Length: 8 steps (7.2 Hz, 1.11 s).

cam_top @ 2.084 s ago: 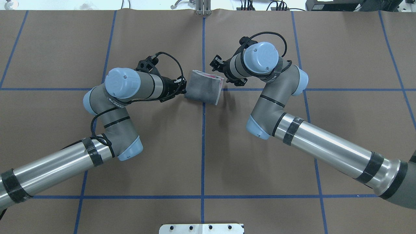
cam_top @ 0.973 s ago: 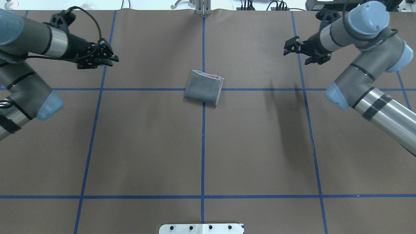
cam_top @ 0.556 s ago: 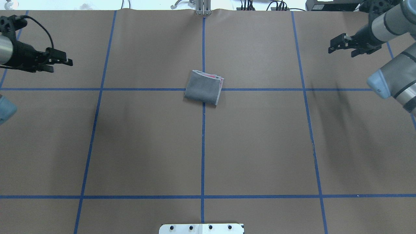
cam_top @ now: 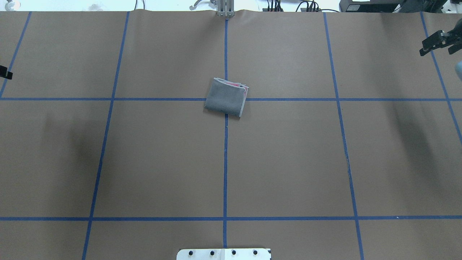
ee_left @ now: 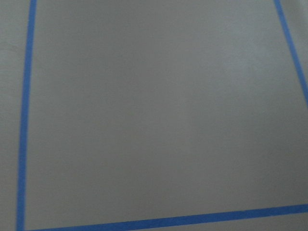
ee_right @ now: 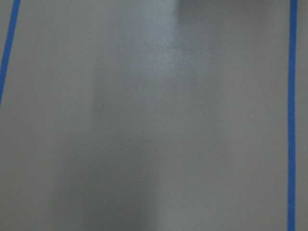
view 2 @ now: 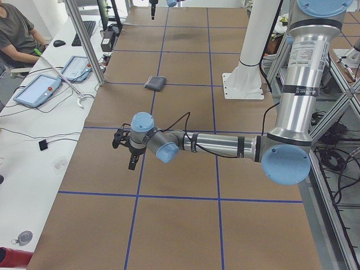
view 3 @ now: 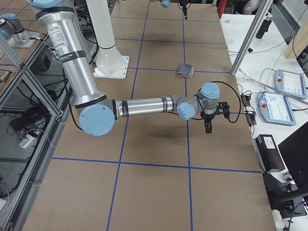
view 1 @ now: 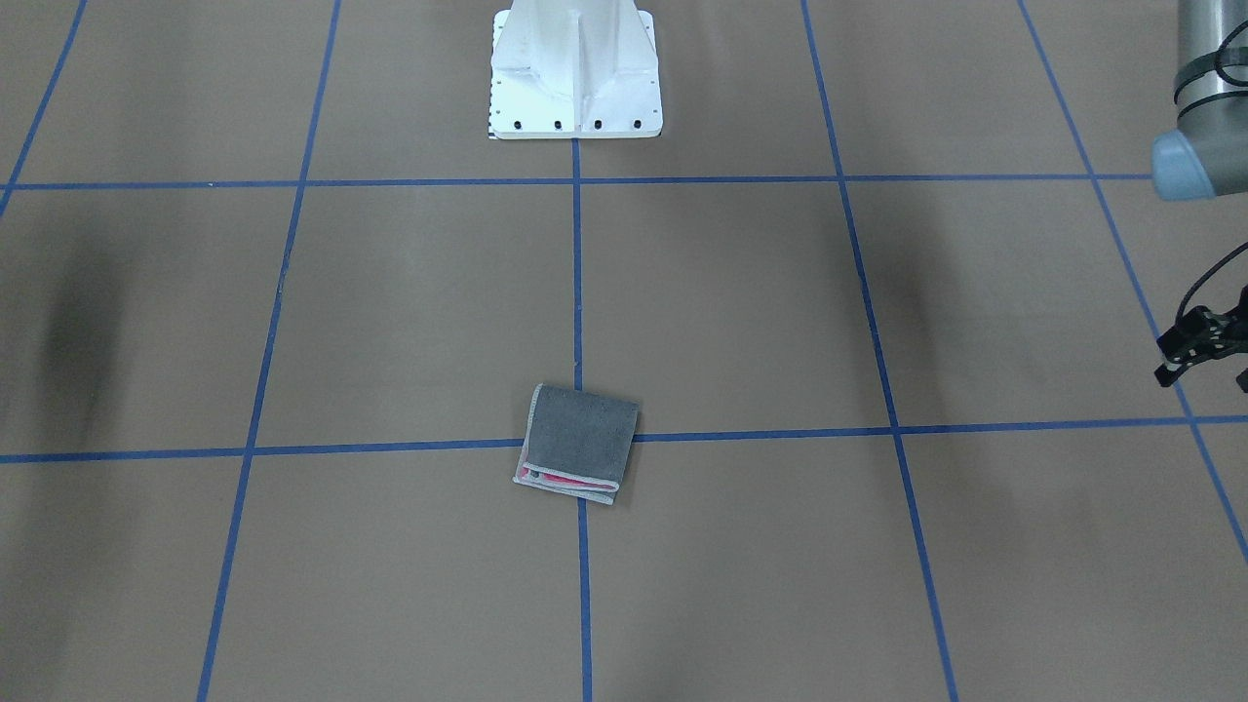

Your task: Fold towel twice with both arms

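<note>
The towel (cam_top: pixel 226 97) lies folded into a small square at the table's middle, dark grey face up, with pink layers showing at its far edge. It also shows in the front-facing view (view 1: pixel 577 444) and in both side views (view 2: pixel 155 84) (view 3: pixel 185 70). My left gripper (view 1: pixel 1204 375) is open and empty far out over the table's left end, also seen in the left side view (view 2: pixel 125 153). My right gripper (cam_top: pixel 437 46) is open and empty over the far right end (view 3: pixel 211 126). Both are far from the towel. The wrist views show only bare table.
The table is covered in brown paper with a grid of blue tape lines (cam_top: pixel 225 162). The white pedestal base (view 1: pixel 575 78) stands at the robot's side. A bench with tablets (view 2: pixel 39 90) and a seated person (view 2: pixel 17 34) lies beyond the far edge.
Both arms have drawn away from the towel, the left one out to the left, the right one out to the right, to the table's ends. The towel has stayed in place.
</note>
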Each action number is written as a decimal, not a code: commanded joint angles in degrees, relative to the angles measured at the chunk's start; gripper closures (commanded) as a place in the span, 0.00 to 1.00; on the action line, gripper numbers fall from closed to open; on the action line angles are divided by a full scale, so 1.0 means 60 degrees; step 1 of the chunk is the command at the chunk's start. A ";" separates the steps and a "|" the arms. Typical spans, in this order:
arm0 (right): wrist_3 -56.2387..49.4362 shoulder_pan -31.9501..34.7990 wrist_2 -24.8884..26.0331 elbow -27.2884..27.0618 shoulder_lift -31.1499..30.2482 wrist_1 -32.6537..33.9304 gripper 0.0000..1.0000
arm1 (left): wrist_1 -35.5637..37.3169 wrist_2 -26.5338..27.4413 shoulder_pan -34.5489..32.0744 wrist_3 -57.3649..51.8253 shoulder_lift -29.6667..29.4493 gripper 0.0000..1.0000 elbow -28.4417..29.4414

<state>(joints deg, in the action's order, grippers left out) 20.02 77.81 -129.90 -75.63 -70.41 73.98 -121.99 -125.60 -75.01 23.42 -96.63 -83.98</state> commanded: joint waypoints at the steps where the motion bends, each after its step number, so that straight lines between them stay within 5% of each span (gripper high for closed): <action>1: -0.1221 0.0477 -0.0540 -0.0066 0.0044 0.1242 0.00 | 0.1940 -0.0057 -0.0607 -0.1792 -0.0023 0.00 -0.0036; 4: -0.1491 0.0581 -0.0571 -0.1512 -0.1371 0.1601 0.00 | 0.3937 -0.1548 -0.0695 -0.1736 0.0049 0.00 -0.0998; 6: -0.1491 0.0581 -0.0586 -0.1634 -0.1668 0.1601 0.00 | 0.5805 -0.1610 -0.0740 -0.1793 0.0210 0.00 -0.2359; 8: -0.1491 0.0390 -0.0818 -0.1692 -0.1610 0.1688 0.00 | 0.5801 -0.1902 -0.0740 -0.1823 0.0576 0.00 -0.2467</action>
<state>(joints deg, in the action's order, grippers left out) 11.08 80.52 -133.77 -85.43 -80.11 83.70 -87.97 -135.95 -79.42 12.62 -94.33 -97.85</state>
